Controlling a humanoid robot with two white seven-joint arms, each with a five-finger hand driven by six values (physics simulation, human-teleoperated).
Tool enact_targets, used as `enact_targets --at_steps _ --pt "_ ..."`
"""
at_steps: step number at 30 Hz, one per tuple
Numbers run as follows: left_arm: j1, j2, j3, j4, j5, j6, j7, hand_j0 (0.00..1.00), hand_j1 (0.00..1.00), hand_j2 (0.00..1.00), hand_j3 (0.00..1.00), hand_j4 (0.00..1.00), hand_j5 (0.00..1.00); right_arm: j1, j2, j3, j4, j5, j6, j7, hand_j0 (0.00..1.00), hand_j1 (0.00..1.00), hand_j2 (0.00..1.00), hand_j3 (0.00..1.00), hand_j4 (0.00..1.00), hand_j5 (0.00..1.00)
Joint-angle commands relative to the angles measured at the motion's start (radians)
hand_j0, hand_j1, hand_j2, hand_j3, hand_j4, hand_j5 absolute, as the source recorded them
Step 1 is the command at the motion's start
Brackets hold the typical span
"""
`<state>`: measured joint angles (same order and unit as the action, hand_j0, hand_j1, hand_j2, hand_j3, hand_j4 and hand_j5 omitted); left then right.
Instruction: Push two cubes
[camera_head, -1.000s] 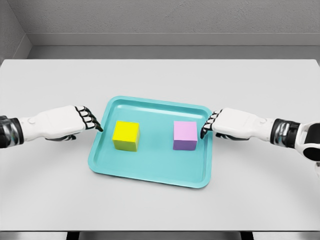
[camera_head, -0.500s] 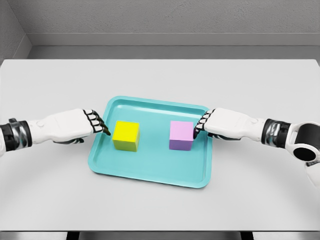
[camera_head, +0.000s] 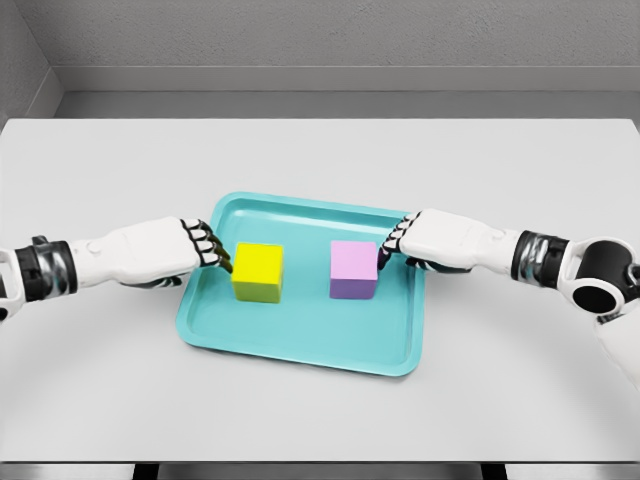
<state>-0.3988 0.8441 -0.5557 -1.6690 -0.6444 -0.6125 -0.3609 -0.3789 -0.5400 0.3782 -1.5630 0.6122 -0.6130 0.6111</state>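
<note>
Both cubes have slid toward the middle of the tray since half a second ago, and both hands have come in after them. You now have the yellow cube (camera_head: 258, 272) at about 9 o'clock from the tray's centre and the pink cube (camera_head: 354, 269) at about 3 o'clock, with a clear strip of tray floor between them; they are nearer to each other than before but not touching.

Your left hand (camera_head: 172, 250) reaches in over the left rim of the turquoise tray (camera_head: 300, 340), its fingers curled together and holding nothing, with the dark fingertips (camera_head: 224, 264) against the yellow cube's left face. Your right hand (camera_head: 430, 240) mirrors it from across the right rim, its fingers likewise bent together and gripping nothing, the fingertips (camera_head: 384, 255) pressed on the pink cube's right face near its top edge.

Both cubes sit flat and upright on the tray floor, roughly level with each other. The tray lies in the middle of the grey table (camera_head: 320, 160), turned slightly clockwise, with its far edge towards 12 o'clock.
</note>
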Motion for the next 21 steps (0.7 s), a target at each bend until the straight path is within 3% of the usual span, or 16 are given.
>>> enact_targets --at_steps 1,21 --pt "0.0 -0.011 0.0 -0.003 0.005 0.002 -0.001 0.8 0.8 0.8 0.8 0.8 0.8 -0.003 0.017 0.01 0.027 0.004 0.002 0.0 0.57 0.57 0.57 0.57 0.57 0.57" --pt "-0.011 -0.05 0.0 -0.018 0.003 0.002 -0.027 0.8 0.8 0.8 0.8 0.8 0.8 -0.011 0.037 0.059 -0.008 0.001 0.002 0.0 0.57 0.57 0.57 0.57 0.57 0.57"
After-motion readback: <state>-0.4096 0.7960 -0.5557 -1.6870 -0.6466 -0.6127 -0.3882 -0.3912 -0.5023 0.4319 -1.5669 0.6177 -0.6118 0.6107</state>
